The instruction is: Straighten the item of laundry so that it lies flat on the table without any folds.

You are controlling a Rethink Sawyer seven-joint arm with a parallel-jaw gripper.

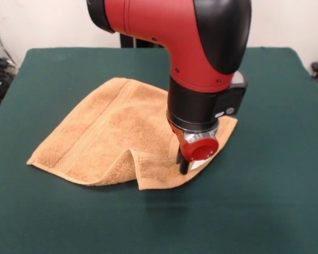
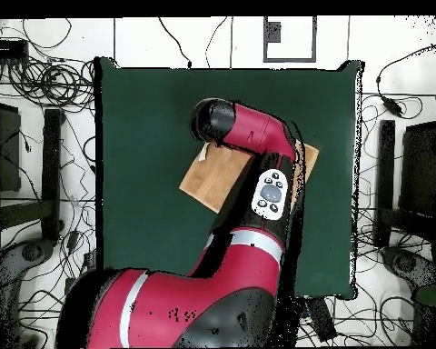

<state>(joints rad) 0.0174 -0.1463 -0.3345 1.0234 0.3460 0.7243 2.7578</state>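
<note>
The main risk, as I judge it, is that a pull from this low position drags the whole terry towel [image 1: 114, 135] across the table [image 1: 264, 201] instead of opening its fold, since the cloth slides freely and nothing pins its far corner; a shallow pinch could also slip off the thick pile, or catch both layers and keep them doubled. The orange-tan towel lies near the middle of the dark green table, with one corner pointing toward the robot and a doubled, buckled flap along the edge nearest the front camera. The gripper [image 1: 184, 168] is down on the towel's right-hand corner in the front view, at the flap's end, with a white label just beside its tip. It is closed, but whether it is pinching the cloth, I cannot tell. In the overhead view the arm [image 2: 258, 136] covers most of the towel.
</note>
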